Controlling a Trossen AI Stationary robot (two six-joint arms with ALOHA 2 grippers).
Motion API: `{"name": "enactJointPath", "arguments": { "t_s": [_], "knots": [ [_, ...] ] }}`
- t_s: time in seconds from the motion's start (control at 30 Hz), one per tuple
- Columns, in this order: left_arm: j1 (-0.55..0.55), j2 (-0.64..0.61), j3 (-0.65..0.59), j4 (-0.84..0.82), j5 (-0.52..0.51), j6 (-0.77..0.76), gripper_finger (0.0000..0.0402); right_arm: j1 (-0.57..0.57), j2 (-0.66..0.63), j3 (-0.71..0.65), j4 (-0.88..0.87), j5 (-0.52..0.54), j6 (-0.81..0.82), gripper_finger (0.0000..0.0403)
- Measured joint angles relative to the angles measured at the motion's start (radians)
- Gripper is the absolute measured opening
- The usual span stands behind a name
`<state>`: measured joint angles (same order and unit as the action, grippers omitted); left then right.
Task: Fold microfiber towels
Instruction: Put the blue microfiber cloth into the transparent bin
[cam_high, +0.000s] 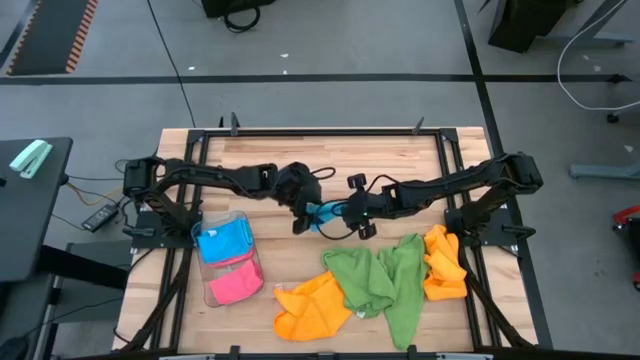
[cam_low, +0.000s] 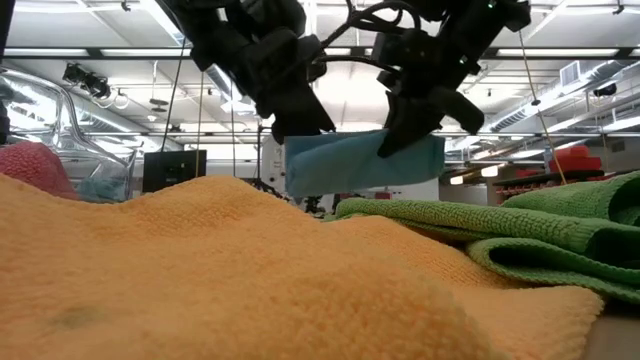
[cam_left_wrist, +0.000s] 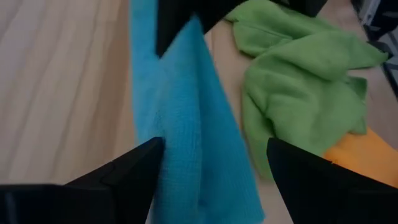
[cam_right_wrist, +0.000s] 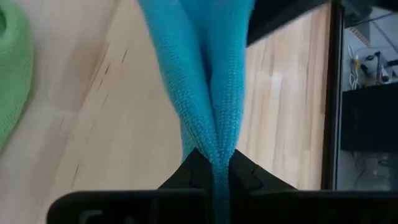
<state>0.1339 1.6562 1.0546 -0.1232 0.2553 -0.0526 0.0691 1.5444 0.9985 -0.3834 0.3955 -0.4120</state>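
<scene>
Hanging above mid-table you have one blue towel (cam_low: 360, 163), pinched in your right gripper (cam_right_wrist: 214, 163); your left gripper (cam_left_wrist: 214, 165) stands spread wide around it, not clamping; green towel (cam_high: 375, 280) lies nearby.

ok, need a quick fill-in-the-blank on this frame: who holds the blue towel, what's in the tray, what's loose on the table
1. The right gripper is shut on the ____ towel, held above the table.
2. The left gripper has its jaws ____ around that towel.
3. The clear tray holds a blue towel and a ____ one.
4. Loose on the table lie orange towels and ____ towels.

Missing words: blue; open; pink; green
</scene>
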Motion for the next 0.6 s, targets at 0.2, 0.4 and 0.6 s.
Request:
{"name": "enactJointPath", "arguments": {
  "t_s": [0.2,0.4,0.6],
  "knots": [
    [-0.031,0.0,0.0,0.004,-0.059,-0.013,0.03,-0.044,0.0,0.039,-0.063,-0.024,0.139,0.0021],
    [-0.08,0.0,0.0,0.021,-0.298,0.041,0.0302,-0.076,-0.001,0.077,-0.102,-0.18,0.309,0.0022],
    [-0.094,0.013,0.002,0.047,-0.321,0.011,0.0302,-0.072,-0.001,0.077,-0.106,-0.242,0.388,0.0023]
  ]
}}
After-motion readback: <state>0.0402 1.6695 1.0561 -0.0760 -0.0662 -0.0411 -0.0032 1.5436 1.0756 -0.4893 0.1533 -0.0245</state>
